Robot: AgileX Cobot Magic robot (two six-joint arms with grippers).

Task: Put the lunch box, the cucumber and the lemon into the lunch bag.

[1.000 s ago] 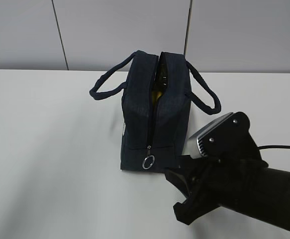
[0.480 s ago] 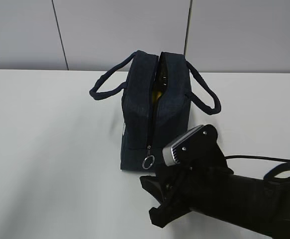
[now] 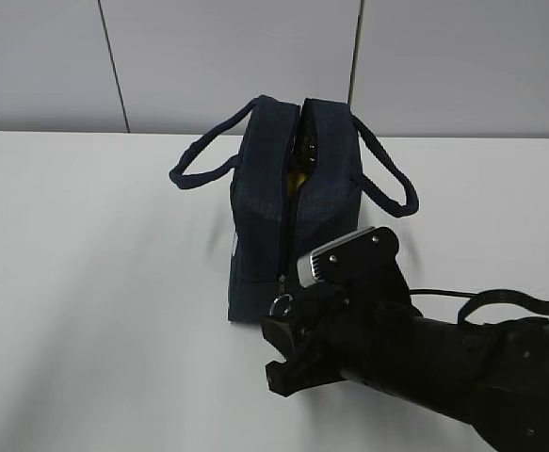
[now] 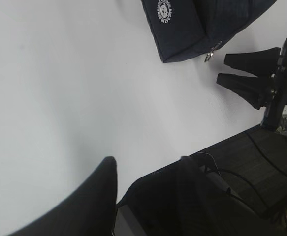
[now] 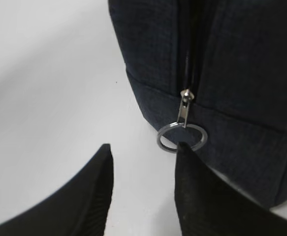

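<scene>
1. White table fills the scene, with pale grey wall panels behind it.
2. On the table stands the navy bag, its near end facing the exterior camera and its two loop handles flopped out to either side.
3. Its top zipper is open along the whole top, and the slider sits low on the near end face with a metal ring pull hanging from it.
4. Through the open slit something yellowish and something dark and glossy show inside the bag; which item is which cannot be told, and the lunch box is not seen as such.
5. A round white logo is printed on the bag's left side panel.
6. The right gripper is low over the table at the bag's near end, just in front of the ring pull.
7. In the right wrist view its two black fingers stand apart with bare table between them; the tip of the right-hand finger is at the ring's lower edge, touching or nearly so. The jaws are parted and hold nothing.
8. The left gripper is well away from the bag, over bare table to the left; its fingers are spread with nothing between them.
9. From the left wrist view, the right gripper's two prongs point at the bag's lower corner beside the zipper slider.
10. A black cable trails over the right arm.
</scene>
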